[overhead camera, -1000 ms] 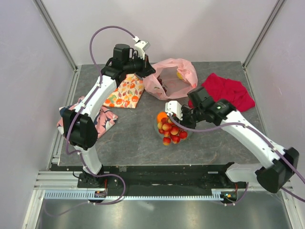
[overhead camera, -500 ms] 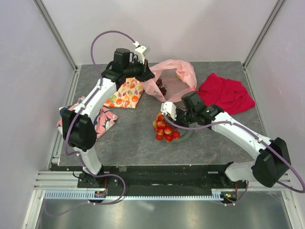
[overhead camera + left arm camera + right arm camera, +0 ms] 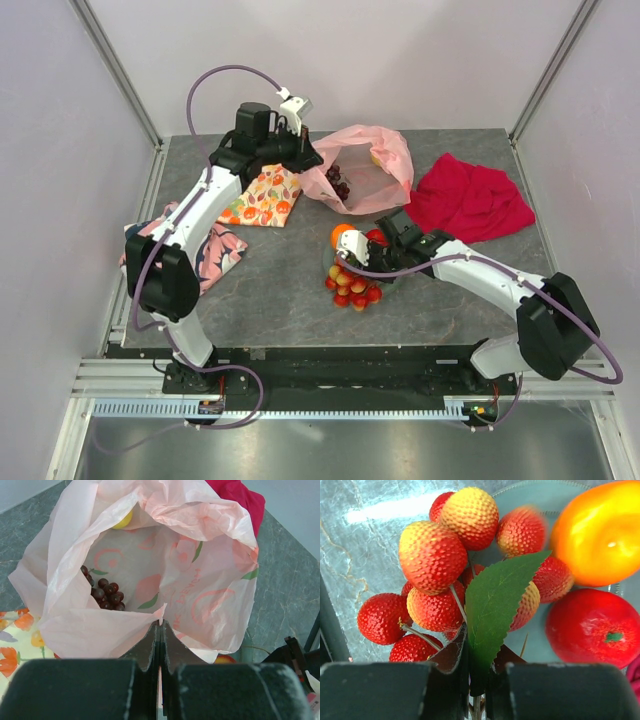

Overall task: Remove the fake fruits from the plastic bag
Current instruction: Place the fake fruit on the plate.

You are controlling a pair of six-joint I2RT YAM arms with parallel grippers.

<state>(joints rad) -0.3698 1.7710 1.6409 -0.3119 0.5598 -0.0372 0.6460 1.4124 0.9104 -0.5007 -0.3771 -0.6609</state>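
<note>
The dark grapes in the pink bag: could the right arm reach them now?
Probably not yet: the right arm has its jaws shut on the stem of the berry bunch. The left arm holds the bag open, so the grapes look reachable afterwards.

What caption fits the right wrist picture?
Right gripper pinches a bumpy red berry bunch by its stem, beside an orange and a red apple.

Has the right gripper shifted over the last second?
Yes. The right gripper, shut on the berry bunch by its stem, has moved mostly down, with little sideways shift.
</note>
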